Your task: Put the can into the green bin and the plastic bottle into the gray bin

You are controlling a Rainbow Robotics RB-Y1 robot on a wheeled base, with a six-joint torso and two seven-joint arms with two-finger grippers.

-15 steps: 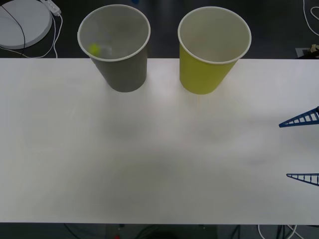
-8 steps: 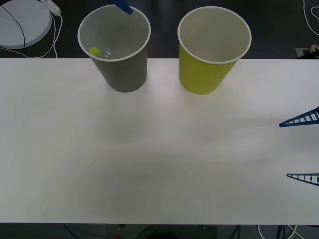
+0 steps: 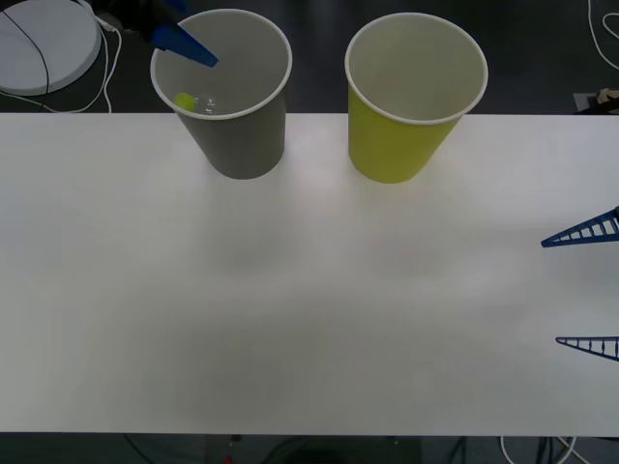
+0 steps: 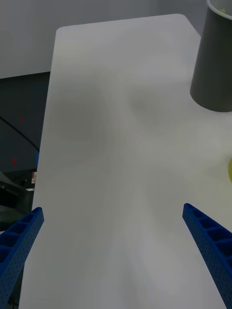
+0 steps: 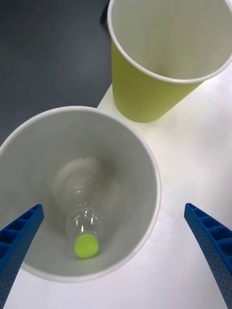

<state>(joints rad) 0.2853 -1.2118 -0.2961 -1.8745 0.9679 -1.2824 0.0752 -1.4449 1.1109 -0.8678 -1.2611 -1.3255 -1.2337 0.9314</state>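
**Plastic bottle lying inside the gray bin**

The plastic bottle [image 5: 84,227] is seen at the bottom of the gray bin [image 5: 145,159], lying against the white inner wall with its lime-green cap [image 3: 184,99] turned toward the rim. Its clear, crinkled body is hard to separate from the white interior, and no label can be made out. In the front view little more than the cap and a glint of plastic is visible.

The gray bin [image 3: 237,140] stands upright at the far edge of the table [image 3: 309,309], and the green bin [image 3: 397,145] stands upright beside it on the robot's right, the two close but apart. The inside of the green bin [image 5: 145,96] appears plain white; its rim is cut off in the left wrist view.

The left gripper [image 5: 116,256] is held above the gray bin with its blue ribbed fingers spread wide, nothing between them; one fingertip [image 3: 184,43] is seen over the bin's far left rim. The right gripper [image 3: 588,287] is parked at the table's right edge, its fingers likewise parted and empty.

The table is white and matte. Behind it a dark floor is seen, with a round white disc [image 3: 44,43] and trailing white cables [image 3: 106,68] at the far left.
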